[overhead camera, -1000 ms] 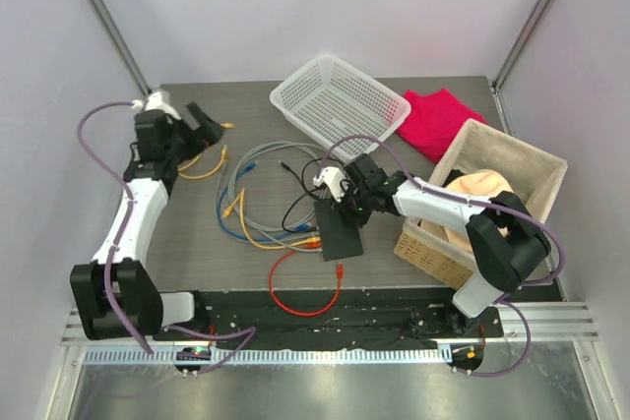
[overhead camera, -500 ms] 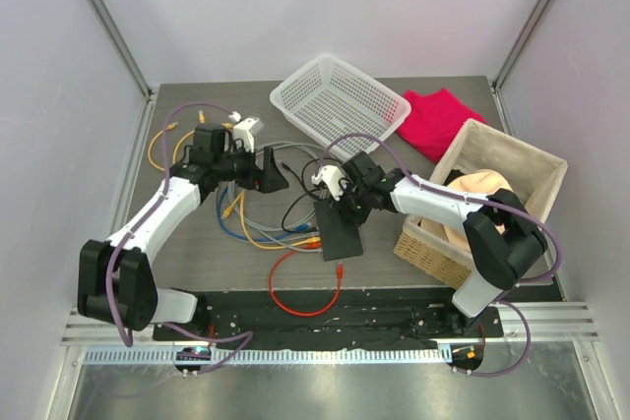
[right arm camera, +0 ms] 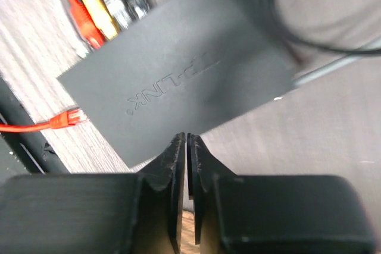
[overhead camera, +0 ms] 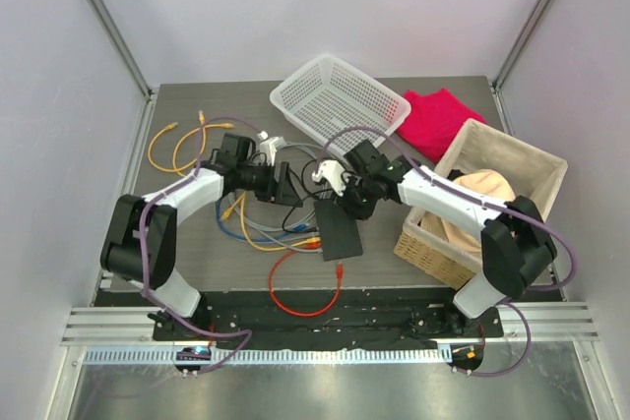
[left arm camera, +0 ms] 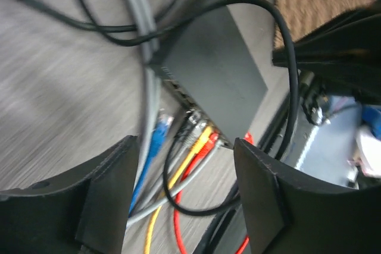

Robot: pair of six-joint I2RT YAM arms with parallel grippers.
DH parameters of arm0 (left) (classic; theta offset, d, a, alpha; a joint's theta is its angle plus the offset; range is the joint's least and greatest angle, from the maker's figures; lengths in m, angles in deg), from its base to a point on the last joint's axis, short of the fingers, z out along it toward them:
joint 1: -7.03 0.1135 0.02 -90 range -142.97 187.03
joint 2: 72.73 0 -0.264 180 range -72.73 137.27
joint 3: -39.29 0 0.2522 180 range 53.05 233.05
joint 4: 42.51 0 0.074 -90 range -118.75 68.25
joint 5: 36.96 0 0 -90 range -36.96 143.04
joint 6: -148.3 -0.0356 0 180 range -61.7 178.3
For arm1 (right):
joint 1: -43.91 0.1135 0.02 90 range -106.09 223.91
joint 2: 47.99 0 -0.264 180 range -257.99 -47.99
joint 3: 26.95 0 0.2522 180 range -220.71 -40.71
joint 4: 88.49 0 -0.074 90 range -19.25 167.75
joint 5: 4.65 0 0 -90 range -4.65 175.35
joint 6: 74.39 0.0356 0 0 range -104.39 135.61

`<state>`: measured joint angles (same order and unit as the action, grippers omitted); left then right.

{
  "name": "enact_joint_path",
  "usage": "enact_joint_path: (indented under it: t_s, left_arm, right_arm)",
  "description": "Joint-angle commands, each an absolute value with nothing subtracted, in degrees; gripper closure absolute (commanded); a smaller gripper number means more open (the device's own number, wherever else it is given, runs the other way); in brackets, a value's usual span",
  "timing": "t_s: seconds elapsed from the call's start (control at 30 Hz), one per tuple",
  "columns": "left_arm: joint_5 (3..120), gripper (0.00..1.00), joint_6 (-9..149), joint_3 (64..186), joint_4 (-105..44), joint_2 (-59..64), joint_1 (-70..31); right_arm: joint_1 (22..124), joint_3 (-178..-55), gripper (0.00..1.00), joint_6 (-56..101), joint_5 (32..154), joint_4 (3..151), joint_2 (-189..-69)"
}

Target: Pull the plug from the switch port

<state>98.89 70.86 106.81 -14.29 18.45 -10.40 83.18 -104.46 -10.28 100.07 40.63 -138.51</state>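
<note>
The switch (overhead camera: 341, 234) is a flat black box lying mid-table; it also fills the right wrist view (right arm camera: 178, 69) and shows in the left wrist view (left arm camera: 221, 69). Yellow, red, grey and black plugs (left arm camera: 202, 138) sit in the sockets on its edge (right arm camera: 98, 10). A loose red plug (right arm camera: 68, 117) lies beside it. My left gripper (overhead camera: 285, 187) hovers left of the switch, open (left arm camera: 183, 147), with nothing between its fingers (left arm camera: 107, 188). My right gripper (overhead camera: 349, 206) is over the switch's far end, jaws all but together (right arm camera: 187, 140) and holding nothing.
A white mesh basket (overhead camera: 340, 100) stands at the back, a red cloth (overhead camera: 438, 120) to its right. A wicker basket (overhead camera: 512, 159) with a beige thing fills the right side. Grey, blue and yellow cables (overhead camera: 241, 199) coil left of the switch; a red cable (overhead camera: 305, 297) loops near the front edge.
My left arm has swung from the far left corner to the middle, beside the switch, and its jaws have narrowed a little. The right gripper shifted slightly over the switch.
</note>
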Motion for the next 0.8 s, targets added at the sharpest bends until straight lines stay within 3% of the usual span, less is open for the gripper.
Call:
enact_joint_path:
  t_s: [0.0,0.1,0.17,0.27,0.6,0.77]
  left_arm:
    - [107.0,0.38,69.5,109.1,-16.6,22.5,-11.3]
    - [109.1,0.52,68.1,111.1,-15.0,25.7,-12.0]
    - [109.2,0.53,68.0,111.7,-15.2,26.7,-12.5]
    - [109.5,0.56,68.1,112.5,-15.5,27.8,-13.4]
    - [105.2,0.56,66.7,111.9,-14.1,30.0,-17.6]
    - [102.3,0.46,56.3,117.9,1.4,25.8,-15.1]
  right_arm:
    - [83.2,-110.5,0.84,-16.6,102.0,34.0,-132.8]
    - [83.3,-111.0,0.93,-18.3,104.8,30.4,-131.3]
    - [83.7,-110.9,0.99,-18.3,106.4,28.5,-130.9]
    - [84.6,-108.4,0.99,-18.4,105.8,27.7,-131.3]
    - [84.8,-104.3,0.99,-13.2,103.3,36.2,-135.3]
    - [84.8,-104.4,0.99,-13.0,102.1,36.8,-134.9]
